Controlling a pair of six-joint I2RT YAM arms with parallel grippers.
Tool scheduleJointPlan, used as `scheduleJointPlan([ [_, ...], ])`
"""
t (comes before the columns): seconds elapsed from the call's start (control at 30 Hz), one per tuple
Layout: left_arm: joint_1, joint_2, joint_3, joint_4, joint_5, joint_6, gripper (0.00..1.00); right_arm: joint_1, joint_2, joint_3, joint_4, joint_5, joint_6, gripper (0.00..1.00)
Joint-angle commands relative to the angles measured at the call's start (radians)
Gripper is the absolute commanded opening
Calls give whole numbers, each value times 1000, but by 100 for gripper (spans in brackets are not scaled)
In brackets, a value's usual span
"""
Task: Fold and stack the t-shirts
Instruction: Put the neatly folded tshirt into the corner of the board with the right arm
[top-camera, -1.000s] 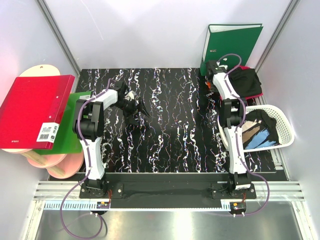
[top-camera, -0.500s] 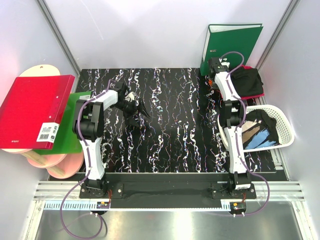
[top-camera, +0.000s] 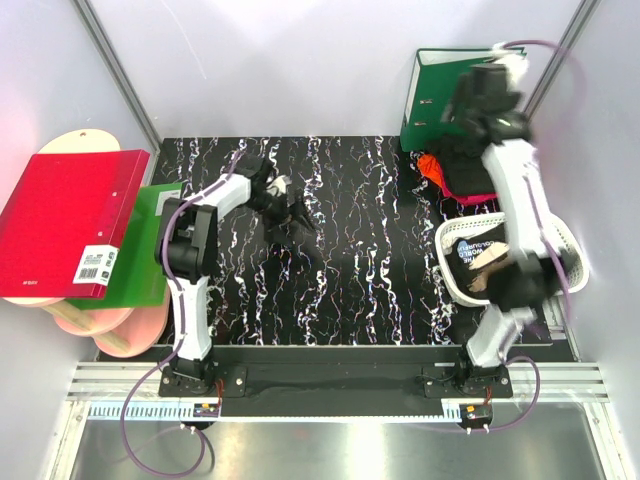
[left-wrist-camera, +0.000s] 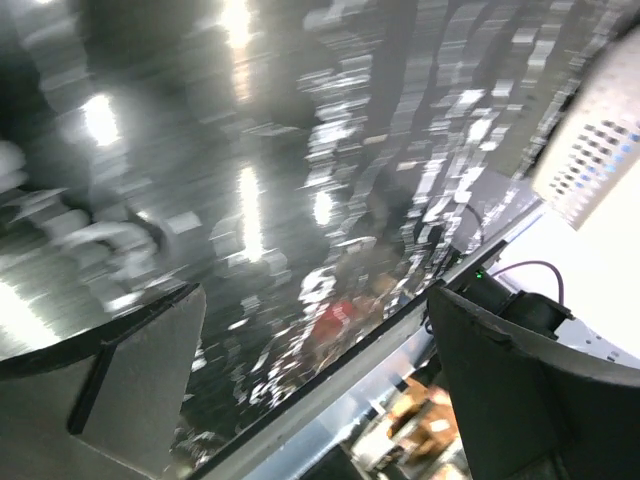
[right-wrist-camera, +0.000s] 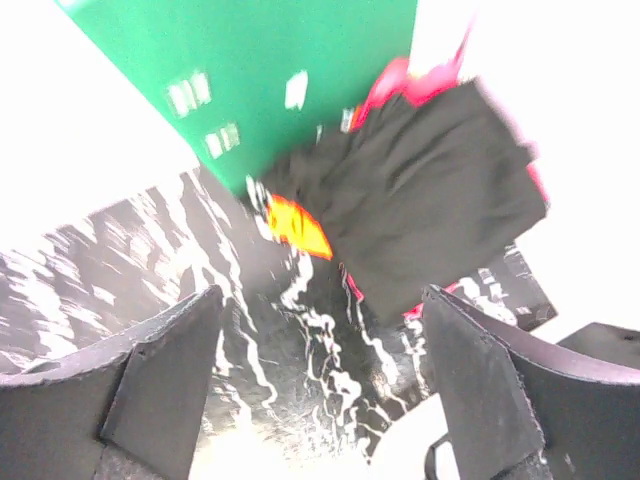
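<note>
A folded black t-shirt (top-camera: 478, 172) (right-wrist-camera: 440, 200) lies on a crimson-pink one (right-wrist-camera: 402, 80) at the table's back right corner. An orange-red bit of cloth (top-camera: 430, 165) sticks out at the stack's left. My right gripper (top-camera: 480, 100) (right-wrist-camera: 322, 300) hovers above the stack, blurred, open, with nothing between its fingers. Another black t-shirt with a tan and blue print (top-camera: 480, 258) lies crumpled in the white basket (top-camera: 562, 232). My left gripper (top-camera: 293, 215) (left-wrist-camera: 312, 305) hangs open and empty over the bare marbled table, left of the middle.
A green binder (top-camera: 462, 85) (right-wrist-camera: 270, 70) stands upright right behind the stack. A red binder (top-camera: 65, 220) and a second green one (top-camera: 140, 262) lie on round wooden boards (top-camera: 120, 330) off the table's left edge. White walls close in the back and sides.
My right gripper has opened, let go of the folded black t-shirt and risen quickly from the stack. My left gripper has shifted a little to the right.
</note>
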Motion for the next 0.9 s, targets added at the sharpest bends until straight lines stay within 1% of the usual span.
scheduleJointPlan([
  [0.0, -73, 0, 132, 16, 78, -14, 99, -93, -334, -307, 49, 51, 74, 79],
  [0.03, -83, 3, 159, 17, 82, -23, 99, -102, -386, -372, 46, 29, 87, 78],
  [0.07, -93, 4, 169, 19, 82, -27, 99, -108, -474, -430, 31, 34, 97, 78],
  [0.1, -115, 3, 173, 19, 76, -30, 99, -146, -511, -528, -24, 38, 113, 78],
  [0.17, -152, -3, 177, 19, 82, -33, 99, -159, -598, -604, -97, 26, 159, 78],
  [0.2, -164, -8, 173, 20, 82, -36, 99, -165, -625, -674, -174, 28, 189, 77],
  [0.23, -178, -26, 164, 20, 78, -33, 99, -169, -648, -711, -209, 0, 238, 78],
  [0.27, -205, -36, 163, 22, 75, -27, 99, -171, -696, -786, -241, -9, 267, 78],
  [0.3, -219, -46, 161, 20, 72, -16, 99, -180, -720, -821, -297, -23, 295, 78],
  [0.4, -271, -85, 163, 17, 44, 27, 99, -191, -780, -961, -371, -67, 376, 78],
  [0.47, -307, -105, 167, 14, 18, 48, 99, -202, -783, -1054, -375, -152, 389, 77],
  [0.5, -316, -109, 170, 11, 18, 62, 99, -202, -775, -1081, -378, -172, 392, 76],
  [0.53, -324, -111, 173, 11, 15, 64, 99, -202, -763, -1099, -376, -231, 386, 74],
  [0.6, -340, -112, 169, 6, 3, 68, 99, -202, -703, -1092, -361, -291, 354, 71],
  [0.63, -345, -119, 157, 8, -2, 70, 99, -203, -685, -1086, -362, -297, 344, 70],
  [0.67, -348, -123, 146, 8, -8, 73, 99, -203, -644, -1066, -364, -304, 331, 71],
  [0.8, -350, -164, 85, 14, -62, 110, 99, -203, -565, -1027, -345, -337, 294, 73],
  [0.87, -347, -177, 78, 12, -51, 114, 99, -203, -542, -1011, -338, -345, 289, 75],
])
